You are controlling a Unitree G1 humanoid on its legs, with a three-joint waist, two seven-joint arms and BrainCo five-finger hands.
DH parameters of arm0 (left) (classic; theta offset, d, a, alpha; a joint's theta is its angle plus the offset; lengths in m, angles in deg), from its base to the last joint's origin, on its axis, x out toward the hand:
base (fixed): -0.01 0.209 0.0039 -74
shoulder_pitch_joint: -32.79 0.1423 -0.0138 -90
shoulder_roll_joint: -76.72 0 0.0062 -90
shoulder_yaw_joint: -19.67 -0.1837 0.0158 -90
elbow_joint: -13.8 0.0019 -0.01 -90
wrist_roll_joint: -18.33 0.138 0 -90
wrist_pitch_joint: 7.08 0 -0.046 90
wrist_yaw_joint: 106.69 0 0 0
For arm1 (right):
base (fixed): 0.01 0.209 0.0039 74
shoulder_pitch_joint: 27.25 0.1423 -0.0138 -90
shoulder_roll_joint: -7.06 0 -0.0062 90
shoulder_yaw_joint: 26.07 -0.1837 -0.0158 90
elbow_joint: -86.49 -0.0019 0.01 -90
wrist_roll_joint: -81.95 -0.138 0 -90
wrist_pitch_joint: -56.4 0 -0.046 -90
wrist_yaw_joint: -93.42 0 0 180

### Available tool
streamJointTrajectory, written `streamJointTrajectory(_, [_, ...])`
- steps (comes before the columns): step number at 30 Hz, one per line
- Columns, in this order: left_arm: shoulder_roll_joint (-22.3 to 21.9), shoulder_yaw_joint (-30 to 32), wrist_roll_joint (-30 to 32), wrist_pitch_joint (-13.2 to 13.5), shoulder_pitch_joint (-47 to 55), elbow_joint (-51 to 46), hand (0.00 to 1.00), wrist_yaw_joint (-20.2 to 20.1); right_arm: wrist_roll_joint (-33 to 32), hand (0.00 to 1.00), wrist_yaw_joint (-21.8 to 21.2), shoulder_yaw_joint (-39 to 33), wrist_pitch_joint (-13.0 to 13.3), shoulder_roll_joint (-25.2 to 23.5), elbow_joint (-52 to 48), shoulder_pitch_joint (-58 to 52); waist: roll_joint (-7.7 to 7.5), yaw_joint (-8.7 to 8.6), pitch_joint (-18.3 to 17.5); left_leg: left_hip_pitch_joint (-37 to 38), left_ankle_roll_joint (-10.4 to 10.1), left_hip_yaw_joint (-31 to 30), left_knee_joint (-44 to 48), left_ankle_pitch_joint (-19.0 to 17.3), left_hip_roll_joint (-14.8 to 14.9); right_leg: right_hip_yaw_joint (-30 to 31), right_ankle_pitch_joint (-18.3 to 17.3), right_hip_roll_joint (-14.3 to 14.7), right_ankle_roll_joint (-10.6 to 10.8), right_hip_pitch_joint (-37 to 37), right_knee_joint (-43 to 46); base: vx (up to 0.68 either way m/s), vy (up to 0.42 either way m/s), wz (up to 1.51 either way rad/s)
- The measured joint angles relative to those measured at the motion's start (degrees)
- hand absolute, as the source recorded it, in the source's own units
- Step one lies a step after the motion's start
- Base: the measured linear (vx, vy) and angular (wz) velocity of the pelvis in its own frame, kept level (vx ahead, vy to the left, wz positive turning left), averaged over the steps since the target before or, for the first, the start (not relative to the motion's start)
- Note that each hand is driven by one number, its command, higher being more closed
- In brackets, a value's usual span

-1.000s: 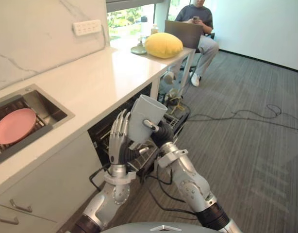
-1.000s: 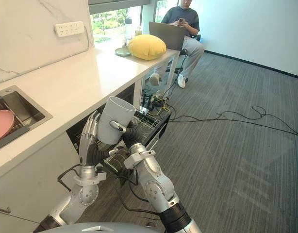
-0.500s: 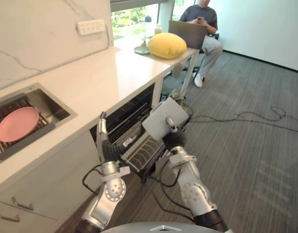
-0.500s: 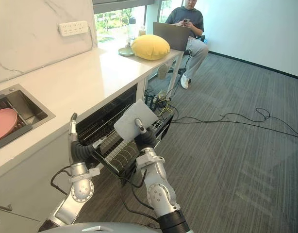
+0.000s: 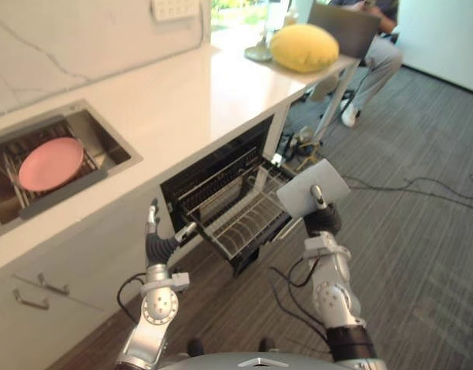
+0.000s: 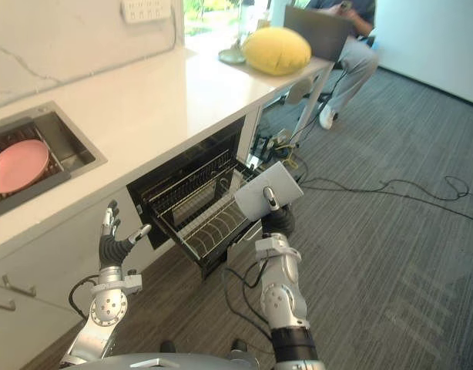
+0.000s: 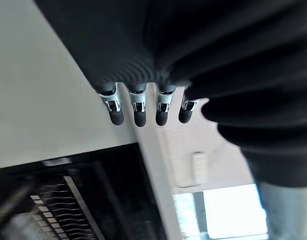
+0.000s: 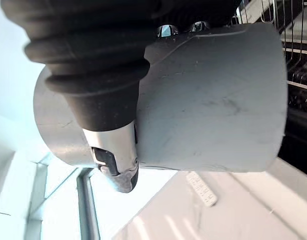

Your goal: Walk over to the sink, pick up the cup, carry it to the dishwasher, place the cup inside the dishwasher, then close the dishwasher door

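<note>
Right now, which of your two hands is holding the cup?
The right hand: its fingers and thumb are curled round the grey cup, by the pulled-out dishwasher rack. The left hand has straight fingers and holds nothing.

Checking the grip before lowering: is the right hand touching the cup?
Touching. Right wrist view: the right hand presses its thumb on the cup, fingertips over its far side.

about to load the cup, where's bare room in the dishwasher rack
The pulled-out rack looks bare across, from the dishwasher opening to its front rail beside the cup in the right hand. Only wire tines stand in it.
</note>
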Motion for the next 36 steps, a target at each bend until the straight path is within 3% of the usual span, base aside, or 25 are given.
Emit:
streamJointTrajectory(4, [2.15, -0.01, -3.76, -1.2, -2.28, 5.64, 0.0, -2.9, 6.25, 1.0, 3.39, -2.39, -0.25, 6.15, 8.95, 15.45, 0.83, 1.69, 6.08, -4.85, 0.02, -2.15, 0.82, 2.01, 0.31, -2.31, 2.03, 0.18, -0.36, -3.46, -0.79, -0.02, -0.014, 0.34])
streamJointTrajectory(9, [2.17, 0.01, -7.15, -2.4, -5.94, 11.02, 0.0, -6.2, 11.86, 1.0, 4.9, -1.72, -3.8, 16.81, 25.88, 35.5, 3.85, 4.53, 15.54, -12.78, 0.38, -4.69, 5.88, 2.38, 0.42, -5.26, 3.6, 0.19, -1.13, -7.29, -1.25, -0.03, -0.016, 0.29])
streamJointTrajectory(12, [2.22, 0.02, -8.35, -2.39, -6.02, 13.45, 0.0, -6.66, 14.74, 1.0, 4.24, 3.66, -6.73, 21.52, 34.69, 42.15, 5.71, 5.75, 18.18, -14.95, 0.46, -5.8, 6.85, 2.46, 0.2, -6.5, 3.77, 0.03, -1.09, -8.38, -1.25, 0.01, -0.002, 0.18])
streamJointTrajectory(19, [2.09, -0.54, -11.11, -2.24, -6.15, 18.3, 0.0, -7.09, 16.95, 1.0, -0.95, 9.96, -11.97, 26.89, 50.7, 54.07, 9.07, 9.19, 20.53, -19.22, 0.54, -7.8, 7.01, 3.57, 0.05, -8.73, 4.03, 0.04, -1.27, -11.54, -1.15, 0.03, -0.005, 0.16])
streamJointTrajectory(22, [1.95, -1.13, -12.29, -2.23, -6.12, 19.97, 0.0, -7.25, 21.45, 1.0, -4.49, 12.25, -13.9, 27.53, 54.78, 57.67, 10.34, 10.51, 21.12, -20.7, 0.39, -8.73, 6.93, 4.08, 0.01, -9.78, 4.0, 0.07, -1.32, -12.61, -1.09, 0.03, -0.003, 0.14])
streamJointTrajectory(30, [1.33, -2.92, -14.44, -1.68, -6.18, 19.97, 0.0, -9.71, 29.45, 1.0, -9.94, 14.97, -15.03, 27.71, 62.34, 64.42, 12.61, 13.71, 22.17, -23.99, -0.27, -11.48, 5.52, 6.39, 0.12, -12.67, 3.66, 0.35, -1.89, -15.46, -0.41, 0.02, 0.0, 0.16])
streamJointTrajectory(35, [1.23, -5.18, -14.86, -0.93, -6.14, 21.01, 0.0, -10.11, 33.28, 1.0, -10.35, 16.54, -15.36, 27.65, 63.63, 66.21, 12.72, 15.56, 22.1, -24.46, -0.57, -12.53, 3.97, 7.58, 0.12, -13.27, 3.23, 0.32, -2.0, -16.46, 0.38, 0.02, 0.009, 0.09])
streamJointTrajectory(36, [1.24, -5.17, -15.0, -0.71, -6.14, 21.06, 0.0, -10.11, 34.36, 0.0, -10.36, 16.84, -15.69, 27.67, 64.54, 67.21, 12.73, 15.6, 22.1, -24.46, -0.5, -12.75, 3.61, 7.85, 0.11, -13.41, 3.03, 0.28, -2.0, -16.66, 0.7, 0.03, 0.023, 0.05])
